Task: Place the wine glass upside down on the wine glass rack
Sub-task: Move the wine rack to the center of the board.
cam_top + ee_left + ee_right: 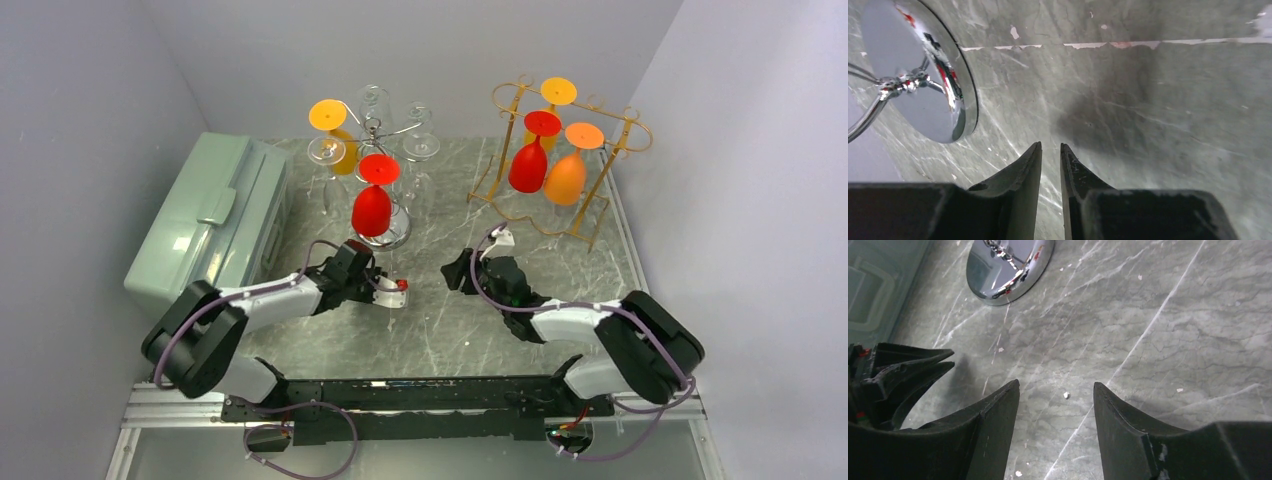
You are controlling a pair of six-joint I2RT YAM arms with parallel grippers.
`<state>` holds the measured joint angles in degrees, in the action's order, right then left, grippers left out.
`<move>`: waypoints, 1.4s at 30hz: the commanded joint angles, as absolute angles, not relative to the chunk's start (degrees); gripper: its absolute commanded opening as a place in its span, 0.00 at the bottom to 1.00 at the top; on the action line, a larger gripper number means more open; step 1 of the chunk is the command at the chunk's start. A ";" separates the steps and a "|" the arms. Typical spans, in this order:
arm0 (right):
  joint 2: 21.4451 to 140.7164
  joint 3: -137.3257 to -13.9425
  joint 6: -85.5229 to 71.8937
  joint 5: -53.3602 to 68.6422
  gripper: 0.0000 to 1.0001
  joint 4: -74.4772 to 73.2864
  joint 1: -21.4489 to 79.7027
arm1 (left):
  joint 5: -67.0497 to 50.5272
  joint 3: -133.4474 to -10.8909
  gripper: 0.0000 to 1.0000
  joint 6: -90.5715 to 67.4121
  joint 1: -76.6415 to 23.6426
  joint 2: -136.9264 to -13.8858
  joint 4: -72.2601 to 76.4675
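Observation:
All wine glasses I see hang upside down. On the silver rack (375,125) at the back centre hang a red glass (372,205), an orange glass (338,135) and clear glasses (422,140). On the gold rack (560,160) at the back right hang a red glass (528,160) and two orange ones (567,172). My left gripper (396,292) is low over the table, near the silver rack's chrome base (923,75), nearly shut on nothing (1051,150). My right gripper (456,273) is open and empty (1055,390) over bare marble.
A pale green case (205,225) lies at the left, and its corner shows in the right wrist view (873,285). The chrome base (1008,262) and my left gripper's fingers (903,367) also show there. White walls close in on three sides.

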<state>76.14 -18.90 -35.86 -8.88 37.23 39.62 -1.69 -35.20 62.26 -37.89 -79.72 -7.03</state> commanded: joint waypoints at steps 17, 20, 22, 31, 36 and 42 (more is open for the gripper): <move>102.87 -33.66 -45.30 -3.16 0.17 54.95 42.54 | 2.59 -35.84 0.25 84.08 -29.24 -99.89 23.84; 108.45 -37.49 -48.23 -3.39 0.13 56.58 42.48 | 2.47 -35.51 0.25 84.35 -28.90 -101.01 26.11; 111.71 -40.48 -49.79 -3.39 0.10 56.35 42.45 | 2.02 -35.90 0.25 84.08 -28.37 -101.47 26.03; 123.15 -49.28 -57.78 -5.82 0.00 58.03 41.95 | -1.07 -38.58 0.23 83.35 -27.18 -104.29 28.84; 125.98 -50.98 -61.27 -8.09 0.00 58.15 41.55 | -2.76 -40.00 0.23 83.21 -26.49 -106.75 30.38; 127.71 -52.03 -63.93 -9.72 0.00 59.51 40.08 | -4.08 -43.01 0.22 83.15 -26.11 -110.56 32.99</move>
